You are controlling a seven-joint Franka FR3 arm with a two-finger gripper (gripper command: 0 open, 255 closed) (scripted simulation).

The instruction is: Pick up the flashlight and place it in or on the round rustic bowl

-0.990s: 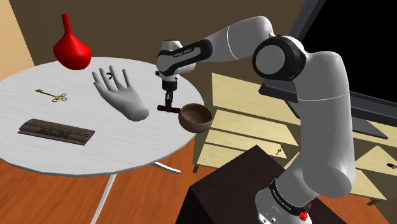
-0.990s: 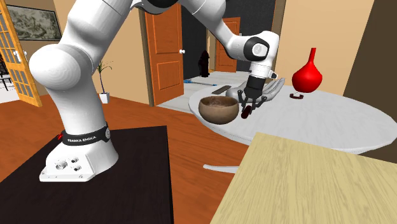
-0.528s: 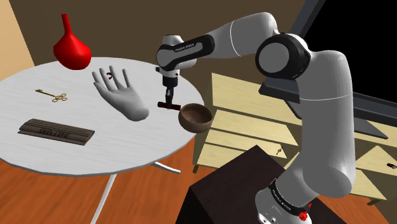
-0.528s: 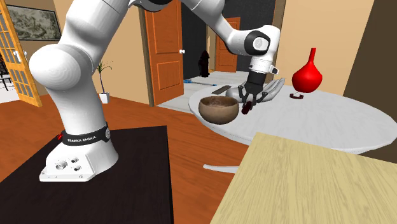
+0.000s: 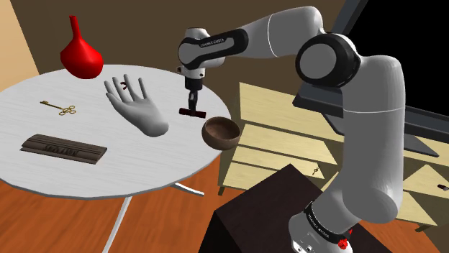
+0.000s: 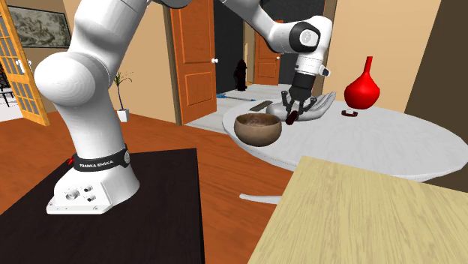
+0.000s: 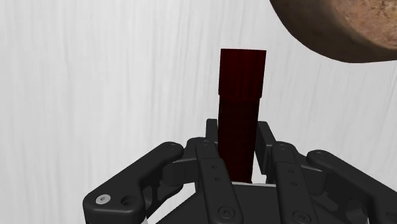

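Note:
A dark red flashlight (image 5: 191,113) hangs level in my gripper (image 5: 192,107), whose black fingers are shut on its middle, lifted a little above the white round table (image 5: 86,172). In the wrist view the flashlight (image 7: 240,105) sticks out between the fingers (image 7: 210,149), with the bowl's brown wall (image 7: 337,28) just beyond it. The round brown bowl (image 5: 220,132) stands near the table's edge, below and to the shoulder view's right of the gripper. In the second exterior view the gripper (image 6: 290,112) with the flashlight (image 6: 289,118) hovers just right of and above the bowl (image 6: 258,128).
On the table are a grey hand model (image 5: 137,106) close by the gripper, a red vase (image 5: 80,54), a gold key (image 5: 60,108) and a dark flat plaque (image 5: 63,149). A pale wooden shelf unit (image 5: 288,136) stands beyond the bowl. My dark stand (image 5: 248,215) is below.
The gripper has risen straight up from the table with the flashlight held in it, by a small amount over the second. The bowl has stayed in place.

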